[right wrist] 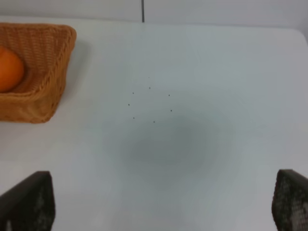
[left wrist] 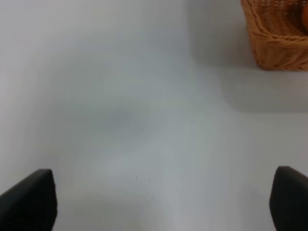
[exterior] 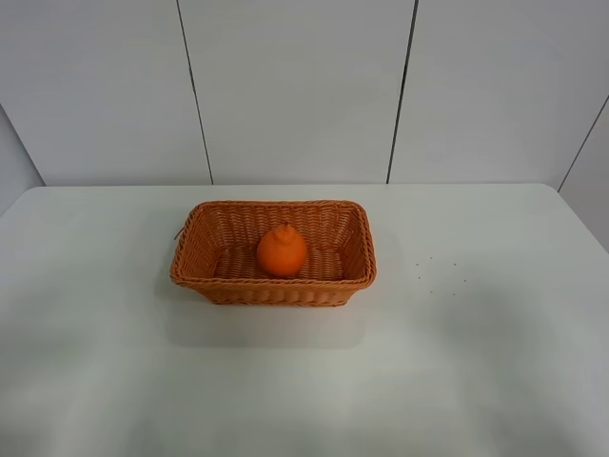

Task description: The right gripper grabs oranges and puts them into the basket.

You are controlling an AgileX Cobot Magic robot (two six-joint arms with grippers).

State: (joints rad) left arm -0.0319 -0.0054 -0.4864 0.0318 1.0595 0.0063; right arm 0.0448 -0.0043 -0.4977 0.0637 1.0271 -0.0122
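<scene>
1. The white surface (exterior: 476, 381) takes up most of what you see from the high camera. Apart from the basket and a few tiny dark specks (exterior: 438, 271) to its right, nothing else lies on it, and neither arm reaches into that view.

2. The basket (exterior: 205, 276) sits near the middle of the surface, long side toward you, upright and level. Its corner shows in both wrist views, so both arms look toward it from well apart.

3. The orange (exterior: 282, 251) rests inside the basket, on the woven floor about midway along it, knob up. No other fruit shows on the surface, so judge the placing as done; what remains for you is to keep clear.

4. The right gripper (right wrist: 163, 202) hangs above bare surface beside the basket. Its fingers (right wrist: 29, 202) are spread wide to the two edges of its wrist view and grasp nothing. Hold them released like that, and if you retreat further, lift away from the braided rim, not across it, so you do not nudge the basket.

5. The left gripper (left wrist: 163, 199) likewise looks down on bare surface, fingers spread apart and empty, with the basket corner (left wrist: 276, 43) at a distance. Leave this arm parked; it has no part in the step.
</scene>
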